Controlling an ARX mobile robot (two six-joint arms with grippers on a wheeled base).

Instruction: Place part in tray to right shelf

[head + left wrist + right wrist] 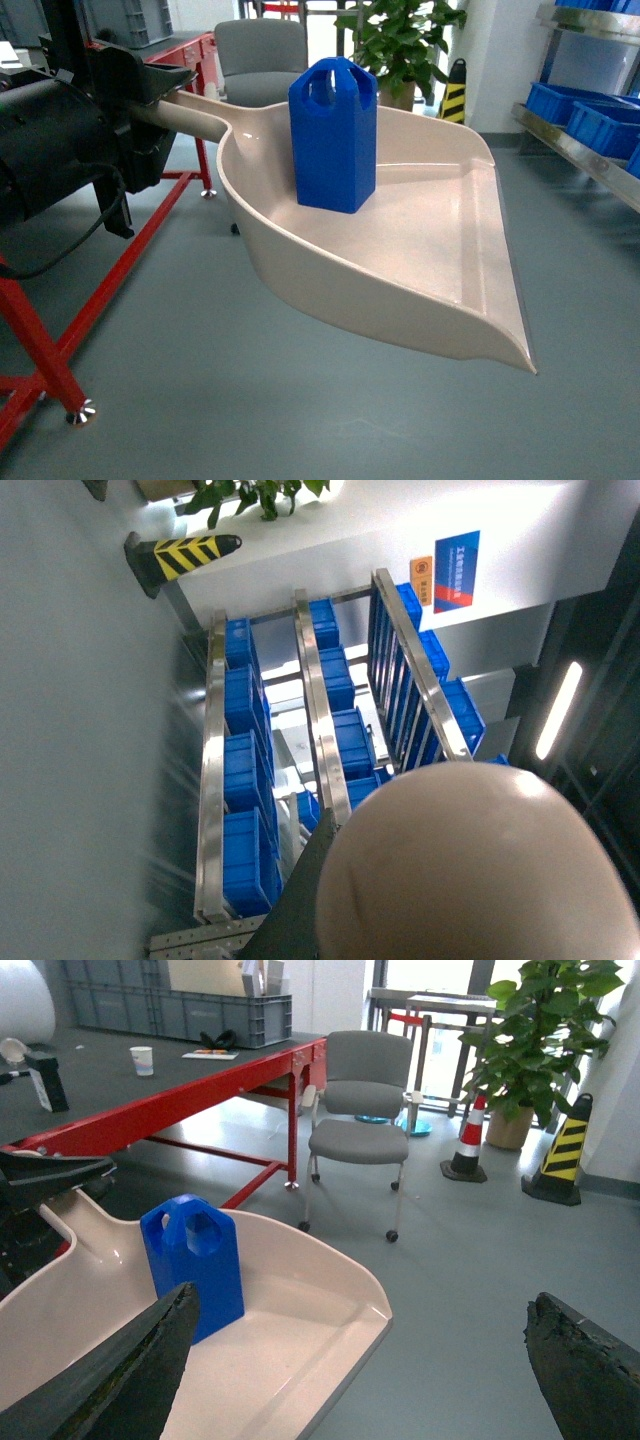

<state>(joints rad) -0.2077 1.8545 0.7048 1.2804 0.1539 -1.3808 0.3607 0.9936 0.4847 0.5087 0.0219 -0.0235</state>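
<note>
- So, the tray [400, 270] is held up off the floor, level, by its handle, which is clamped in the left gripper [150, 100] at the left edge of the head view.
- The part [334, 135] is stood upright inside the tray, near the handle end, with its looped top pointing up. It's seen in the right wrist view too, resting on the tray's flat floor close to the back wall.
- The tray's front lip is pointed away from the left arm, toward the lower right in the head view.
- The shelf [590, 150] is seen at the far right of the head view, well apart from the tray, with blue crates [590, 125] sitting on it. Several tiers of steel rails loaded with crates are shown in the left wrist view, past the tray's rounded underside.
- The right gripper [360, 1380] is spread wide, nothing between its dark fingers [120, 1380]. It's hung just beside the tray's front corner, not touching the part.
- A grey chair [360, 1110], a red-framed table [190, 1100], a potted plant [540, 1040] and striped cones [560, 1160] can be made out in the background.
</note>
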